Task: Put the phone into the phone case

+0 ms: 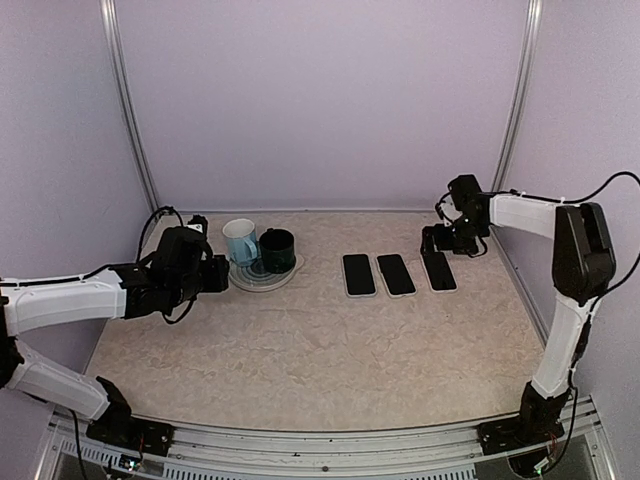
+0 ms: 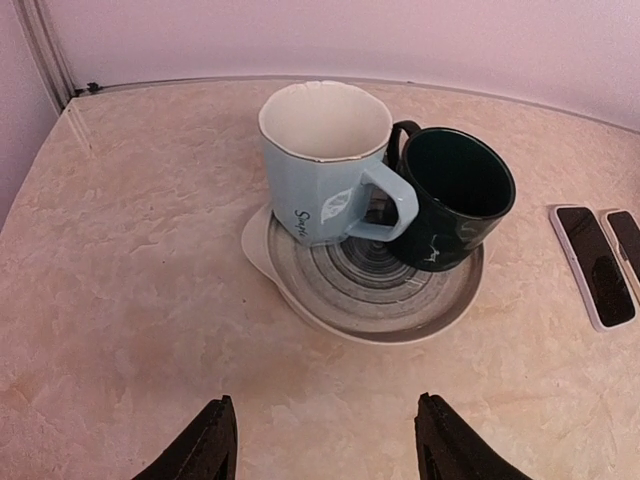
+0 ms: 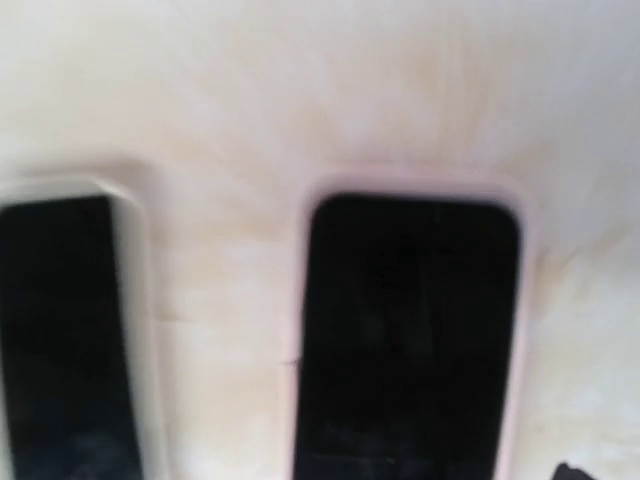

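Note:
Three dark phones lie side by side on the table: left (image 1: pixel 358 274), middle (image 1: pixel 395 274) and right (image 1: pixel 438 271). In the blurred right wrist view the right phone (image 3: pixel 405 340) is framed by a pale pink phone case rim (image 3: pixel 524 300). The middle phone (image 3: pixel 60 340) there has a white rim. My right gripper (image 1: pixel 437 241) hovers low over the far end of the right phone, open. Only one dark fingertip (image 3: pixel 572 470) shows, and nothing is held. My left gripper (image 2: pixel 325 440) stands open over bare table, well to the left of the phones.
A grey ringed plate (image 2: pixel 400 310) carries a light blue mug (image 2: pixel 320 160) and a dark green mug (image 2: pixel 455 195), just ahead of the left gripper. The same plate (image 1: pixel 262 277) sits left of the phones. Lilac walls close off the back and sides.

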`<act>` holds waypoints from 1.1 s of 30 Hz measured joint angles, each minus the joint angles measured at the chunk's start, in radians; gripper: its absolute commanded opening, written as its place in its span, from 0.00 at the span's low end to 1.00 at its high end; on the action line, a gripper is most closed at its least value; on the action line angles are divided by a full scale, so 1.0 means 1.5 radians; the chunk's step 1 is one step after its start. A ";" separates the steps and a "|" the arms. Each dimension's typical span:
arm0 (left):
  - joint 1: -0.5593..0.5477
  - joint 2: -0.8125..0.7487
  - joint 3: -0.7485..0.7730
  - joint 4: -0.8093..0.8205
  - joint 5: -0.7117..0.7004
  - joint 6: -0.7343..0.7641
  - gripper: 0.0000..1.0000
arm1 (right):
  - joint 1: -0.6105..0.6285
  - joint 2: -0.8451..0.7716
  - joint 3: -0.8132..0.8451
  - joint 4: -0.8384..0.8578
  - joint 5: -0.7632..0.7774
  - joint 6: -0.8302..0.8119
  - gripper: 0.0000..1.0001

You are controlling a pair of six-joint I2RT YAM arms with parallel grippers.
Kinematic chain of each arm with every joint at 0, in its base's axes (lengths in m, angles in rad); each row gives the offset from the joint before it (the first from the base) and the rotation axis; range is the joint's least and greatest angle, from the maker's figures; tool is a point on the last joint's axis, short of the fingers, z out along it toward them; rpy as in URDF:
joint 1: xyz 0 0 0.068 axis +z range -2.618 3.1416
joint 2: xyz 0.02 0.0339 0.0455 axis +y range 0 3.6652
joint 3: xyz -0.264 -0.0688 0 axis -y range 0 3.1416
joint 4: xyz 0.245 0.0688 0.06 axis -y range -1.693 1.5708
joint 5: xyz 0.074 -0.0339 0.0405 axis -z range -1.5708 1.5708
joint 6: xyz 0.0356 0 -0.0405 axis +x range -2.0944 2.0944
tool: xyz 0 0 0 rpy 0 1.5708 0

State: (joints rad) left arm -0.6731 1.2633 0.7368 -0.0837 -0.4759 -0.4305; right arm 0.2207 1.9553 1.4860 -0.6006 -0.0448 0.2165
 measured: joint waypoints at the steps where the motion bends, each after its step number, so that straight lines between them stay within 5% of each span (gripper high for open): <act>1: 0.005 0.000 0.001 0.000 -0.004 0.000 0.61 | 0.000 -0.039 -0.022 0.022 -0.006 -0.005 0.99; 11: 0.064 -0.005 0.003 0.017 -0.043 0.000 0.62 | -0.001 -0.461 -0.386 0.294 0.034 -0.023 0.99; 24: 0.088 -0.043 -0.072 0.101 -0.111 0.001 0.99 | -0.002 -0.666 -0.663 0.415 0.162 0.002 0.99; 33: 0.093 -0.046 -0.095 0.116 -0.139 -0.001 0.99 | -0.002 -0.747 -0.737 0.496 0.199 0.009 0.99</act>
